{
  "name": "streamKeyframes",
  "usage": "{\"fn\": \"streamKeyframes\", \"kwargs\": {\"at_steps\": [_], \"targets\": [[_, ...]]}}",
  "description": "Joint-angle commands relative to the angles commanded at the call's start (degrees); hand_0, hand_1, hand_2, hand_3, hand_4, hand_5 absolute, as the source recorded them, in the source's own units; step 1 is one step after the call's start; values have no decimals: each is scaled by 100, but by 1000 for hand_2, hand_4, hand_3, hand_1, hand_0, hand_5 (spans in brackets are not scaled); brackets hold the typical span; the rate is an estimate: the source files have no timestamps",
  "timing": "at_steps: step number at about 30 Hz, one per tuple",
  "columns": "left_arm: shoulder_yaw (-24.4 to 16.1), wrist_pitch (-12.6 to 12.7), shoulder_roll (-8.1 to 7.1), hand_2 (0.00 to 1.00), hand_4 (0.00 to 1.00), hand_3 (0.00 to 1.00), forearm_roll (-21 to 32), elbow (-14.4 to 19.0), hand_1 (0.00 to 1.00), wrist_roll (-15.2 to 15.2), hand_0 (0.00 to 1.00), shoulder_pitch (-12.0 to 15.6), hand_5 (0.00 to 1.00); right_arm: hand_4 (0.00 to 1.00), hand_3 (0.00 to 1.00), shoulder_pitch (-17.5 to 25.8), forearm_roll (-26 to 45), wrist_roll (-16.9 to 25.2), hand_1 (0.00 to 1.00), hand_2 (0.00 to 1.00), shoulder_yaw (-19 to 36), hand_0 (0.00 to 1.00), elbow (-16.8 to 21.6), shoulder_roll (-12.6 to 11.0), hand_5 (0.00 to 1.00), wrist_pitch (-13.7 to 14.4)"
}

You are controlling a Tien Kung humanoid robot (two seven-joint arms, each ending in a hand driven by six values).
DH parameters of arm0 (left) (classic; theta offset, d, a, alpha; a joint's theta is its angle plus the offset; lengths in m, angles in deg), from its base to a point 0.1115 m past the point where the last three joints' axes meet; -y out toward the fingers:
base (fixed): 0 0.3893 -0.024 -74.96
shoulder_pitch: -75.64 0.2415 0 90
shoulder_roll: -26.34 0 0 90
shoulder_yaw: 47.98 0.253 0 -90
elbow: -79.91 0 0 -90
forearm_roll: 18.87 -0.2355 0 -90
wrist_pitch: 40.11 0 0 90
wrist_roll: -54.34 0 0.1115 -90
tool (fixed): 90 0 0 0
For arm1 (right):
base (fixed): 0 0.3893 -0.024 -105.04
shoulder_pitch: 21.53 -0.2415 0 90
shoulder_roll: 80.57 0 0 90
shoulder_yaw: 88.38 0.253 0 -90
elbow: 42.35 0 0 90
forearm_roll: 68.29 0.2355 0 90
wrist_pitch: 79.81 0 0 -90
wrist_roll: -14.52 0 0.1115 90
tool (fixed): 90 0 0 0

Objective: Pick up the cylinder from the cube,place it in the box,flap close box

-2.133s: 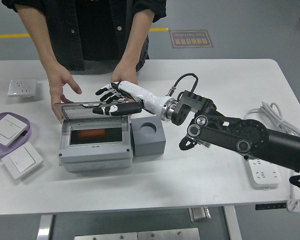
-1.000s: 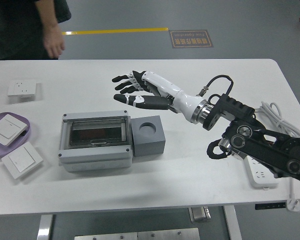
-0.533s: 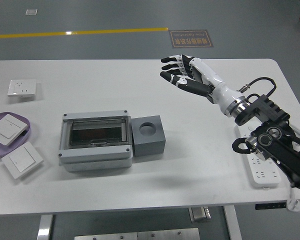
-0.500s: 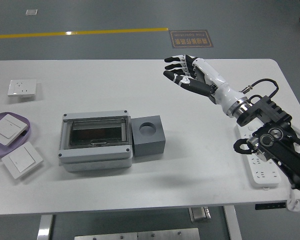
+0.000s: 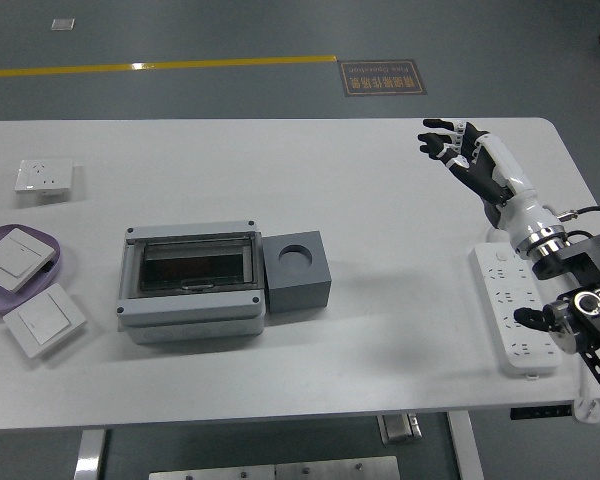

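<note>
Lengthwise left-right, lid shut: box [image 5: 188, 282], beside cube [image 5: 298, 272].

Box [image 5: 188, 282] lid closed beside cube [image 5: 298, 272]; right hand [image 5: 458, 150] spread, empty.

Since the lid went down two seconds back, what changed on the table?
The right robot hand left the box and swung away to the table's far right, fingers open, holding nothing. The person who steadied the lid has gone. The box lid now lies shut. Cube, switches and power strip stayed put.
</note>
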Motion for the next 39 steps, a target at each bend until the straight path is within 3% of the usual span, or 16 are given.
{"fn": "streamKeyframes", "kwargs": {"at_steps": [9,19,25,39], "targets": [[-31,-20,-37,606,687,675,93,-41,673,32,656,-38,375,855,721,168,275,138,706,709,128,781,-71,44,641,64],[49,-36,5,605,690,674,187,-69,673,16,656,-140,370,852,695,182,599,46,686,695,134,762,254,-29,655,-116],[71,-45,52,604,690,674,219,-80,673,-7,656,-176,367,854,694,214,584,10,690,696,145,762,461,-48,663,-171],[-38,-71,94,603,690,672,235,-119,673,-34,657,-247,353,858,694,267,499,-23,687,698,215,762,460,0,671,-161]]}}
